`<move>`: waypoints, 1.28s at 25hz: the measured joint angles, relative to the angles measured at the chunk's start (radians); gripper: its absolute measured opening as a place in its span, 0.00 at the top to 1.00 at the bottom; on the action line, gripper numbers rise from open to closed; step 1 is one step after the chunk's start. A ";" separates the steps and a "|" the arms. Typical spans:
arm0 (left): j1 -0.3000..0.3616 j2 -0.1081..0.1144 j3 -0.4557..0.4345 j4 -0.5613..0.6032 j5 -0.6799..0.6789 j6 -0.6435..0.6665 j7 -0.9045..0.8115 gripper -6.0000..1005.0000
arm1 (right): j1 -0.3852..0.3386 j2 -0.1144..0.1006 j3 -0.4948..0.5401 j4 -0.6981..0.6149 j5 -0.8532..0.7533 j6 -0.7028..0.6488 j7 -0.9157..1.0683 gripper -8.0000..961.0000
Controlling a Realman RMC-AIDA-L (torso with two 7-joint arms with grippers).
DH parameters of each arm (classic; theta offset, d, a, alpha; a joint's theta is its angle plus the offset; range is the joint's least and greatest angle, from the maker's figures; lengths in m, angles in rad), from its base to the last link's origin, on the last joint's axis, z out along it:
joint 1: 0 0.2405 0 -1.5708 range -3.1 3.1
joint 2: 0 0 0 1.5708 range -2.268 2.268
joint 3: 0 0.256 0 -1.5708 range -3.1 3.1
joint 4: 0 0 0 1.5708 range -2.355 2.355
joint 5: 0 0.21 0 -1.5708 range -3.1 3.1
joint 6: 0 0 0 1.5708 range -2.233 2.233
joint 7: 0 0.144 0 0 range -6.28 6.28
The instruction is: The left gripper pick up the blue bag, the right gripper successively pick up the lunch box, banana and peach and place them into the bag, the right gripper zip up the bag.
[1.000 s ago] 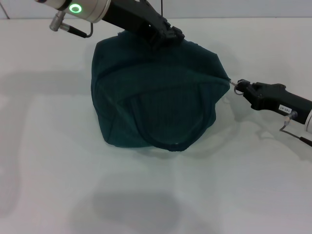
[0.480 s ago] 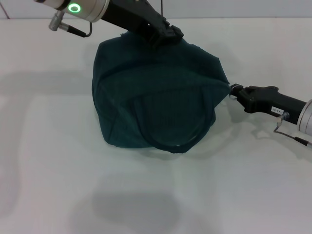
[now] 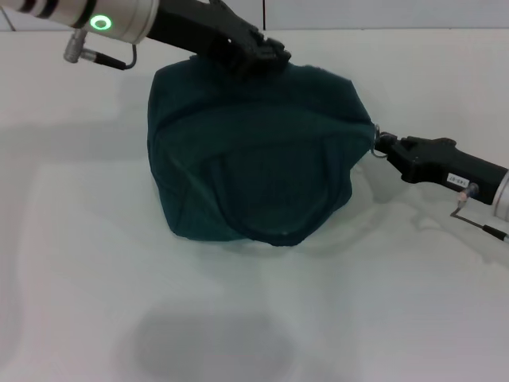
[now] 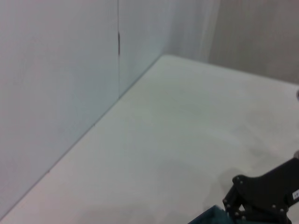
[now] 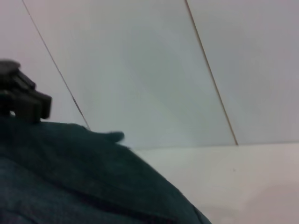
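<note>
The blue bag (image 3: pixel 254 151) bulges upright on the white table, closed along its top, one loop handle hanging down its front. My left gripper (image 3: pixel 258 56) is shut on the fabric at the bag's top edge. At the bag's right corner, my right gripper (image 3: pixel 382 146) is shut on the metal ring of the zipper pull (image 3: pixel 376 144). The right wrist view shows the bag (image 5: pixel 84 182) close up with the left gripper (image 5: pixel 23 95) behind it. The left wrist view catches a bag corner (image 4: pixel 212 217) and the right gripper (image 4: pixel 261 198). Lunch box, banana and peach are out of view.
The white table (image 3: pixel 358 302) stretches around the bag, with a pale wall (image 4: pixel 56 84) along its far edge. A thin cable (image 3: pixel 477 223) hangs off the right wrist.
The right gripper has slid in closer to the bag's right corner, still on the ring. The left arm has shifted a little to the left, and the bag's top went with it.
</note>
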 joint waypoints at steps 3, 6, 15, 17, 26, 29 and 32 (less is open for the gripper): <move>0.049 0.002 -0.001 0.046 -0.071 0.000 0.003 0.88 | -0.032 -0.008 0.000 -0.005 0.020 -0.077 -0.001 0.97; 0.103 0.007 -0.001 0.086 -0.154 0.000 0.006 0.81 | -0.062 -0.016 0.001 -0.006 0.021 -0.143 -0.007 0.97; 0.244 0.026 -0.004 0.106 -0.411 0.008 0.056 0.68 | -0.140 -0.038 0.059 -0.019 0.019 -0.240 -0.025 0.82; 0.272 0.025 -0.004 0.106 -0.445 0.015 0.061 0.68 | -0.148 -0.039 0.096 -0.013 0.018 -0.238 -0.023 0.74; 0.388 0.008 -0.018 0.110 -0.576 0.094 0.096 0.57 | -0.196 -0.073 0.150 -0.007 -0.059 -0.389 0.091 0.62; 0.405 0.001 -0.024 0.110 -0.587 0.107 0.104 0.55 | -0.195 -0.079 0.153 -0.008 -0.114 -0.349 0.145 0.62; 0.413 -0.002 -0.026 0.106 -0.594 0.113 0.110 0.53 | -0.192 -0.081 0.152 -0.008 -0.133 -0.261 0.202 0.62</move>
